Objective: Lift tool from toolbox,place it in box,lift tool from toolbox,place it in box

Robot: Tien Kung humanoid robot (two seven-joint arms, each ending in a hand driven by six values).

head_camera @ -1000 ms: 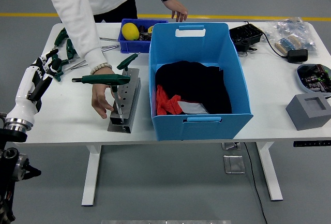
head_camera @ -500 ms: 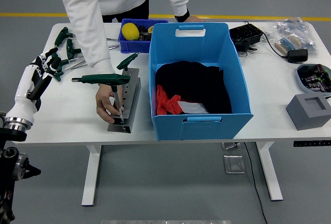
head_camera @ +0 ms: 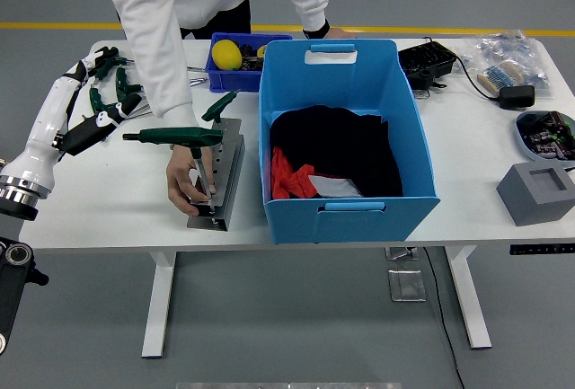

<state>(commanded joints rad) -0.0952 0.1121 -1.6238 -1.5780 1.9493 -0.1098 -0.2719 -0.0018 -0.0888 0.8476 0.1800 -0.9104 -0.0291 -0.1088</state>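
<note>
- Hovering my left hand (head_camera: 90, 110) over the table's (head_camera: 108, 200) left end, fingers loosely spread, holding nothing.
- A person's hand (head_camera: 187, 182) steadies the tool rack (head_camera: 218, 182).

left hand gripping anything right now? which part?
Nothing. The left hand hangs over the table's left end near the loose green-handled tools, closed on none. The person's hand steadies the metal tool rack.

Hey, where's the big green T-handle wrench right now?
In the head view the T-handle wrench stands in the grey tool rack, left of the blue bin, steadied by the person's hand.
</note>
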